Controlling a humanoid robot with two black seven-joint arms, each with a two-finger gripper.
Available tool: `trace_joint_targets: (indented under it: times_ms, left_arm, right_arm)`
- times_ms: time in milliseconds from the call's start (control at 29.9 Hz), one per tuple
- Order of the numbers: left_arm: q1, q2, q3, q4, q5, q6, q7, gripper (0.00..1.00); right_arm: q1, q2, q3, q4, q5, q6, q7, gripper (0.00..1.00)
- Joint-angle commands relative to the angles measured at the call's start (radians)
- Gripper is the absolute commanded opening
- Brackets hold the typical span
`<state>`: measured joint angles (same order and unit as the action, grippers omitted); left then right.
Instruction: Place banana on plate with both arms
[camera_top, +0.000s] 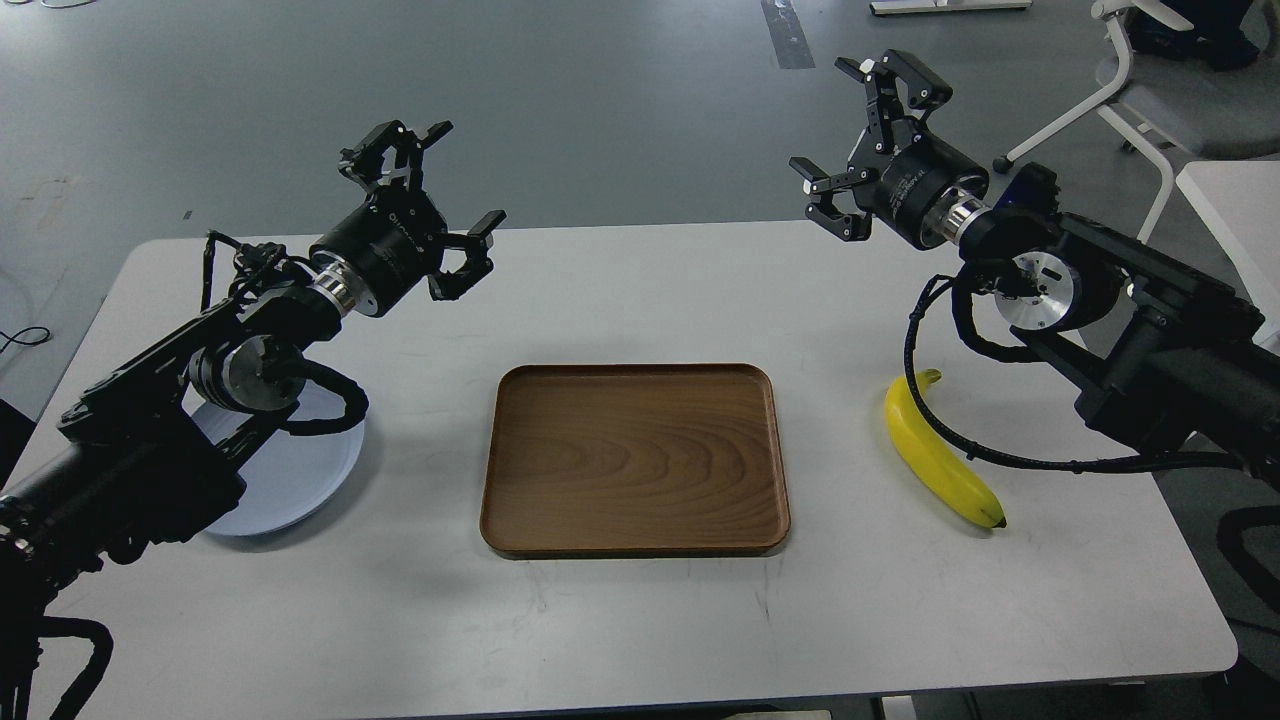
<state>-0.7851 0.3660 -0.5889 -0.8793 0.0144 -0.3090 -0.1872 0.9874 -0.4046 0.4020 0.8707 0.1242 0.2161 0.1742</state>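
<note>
The yellow banana (938, 453) lies on the white table at the right, dark tip toward me, with a black cable crossing its stem end. The pale blue plate (300, 470) sits at the left, partly hidden under my left arm. My left gripper (432, 195) is open and empty, raised above the table's back left, well beyond the plate. My right gripper (862, 135) is open and empty, raised above the table's back right edge, well behind the banana.
A rectangular brown wooden tray (634, 458) lies in the middle of the table (640, 620), between plate and banana. A white office chair (1160, 90) stands on the grey floor at the back right. Another white surface (1235, 200) shows at the right edge.
</note>
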Motion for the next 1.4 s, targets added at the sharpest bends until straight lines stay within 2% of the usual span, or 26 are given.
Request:
trace_joint_targets:
  times_ms: [0,100,635,802,970,1271,1371]
  left_arm:
    - [0.015,0.004,0.012,0.000,0.010,0.016,0.000,0.98]
    - [0.030,0.002,0.011,0.000,0.007,0.051,-0.001,0.98]
    - [0.044,-0.018,-0.003,0.022,0.003,0.059,-0.001,0.98]
    - [0.041,-0.025,-0.006,0.033,0.003,0.059,-0.001,0.98]
    - [0.030,-0.025,-0.006,0.049,0.004,0.059,-0.001,0.98]
    - [0.026,-0.018,-0.006,0.049,0.012,0.060,-0.003,0.98]
    - [0.014,-0.018,0.007,0.051,0.030,0.085,-0.006,0.98]
  right_arm:
    - [-0.003,0.000,-0.006,0.001,-0.005,0.000,0.001,1.00]
    - [-0.003,0.001,-0.006,0.002,-0.005,0.000,0.001,1.00]
    - [0.004,0.006,-0.005,-0.005,-0.009,-0.001,0.010,1.00]
    - [0.042,0.023,-0.009,-0.062,-0.006,-0.001,-0.005,1.00]
    - [0.050,0.076,-0.011,-0.098,-0.006,0.005,-0.050,1.00]
    - [0.037,0.078,-0.012,-0.099,-0.008,0.009,-0.051,1.00]
    - [0.037,0.078,-0.012,-0.099,-0.008,0.009,-0.050,1.00]
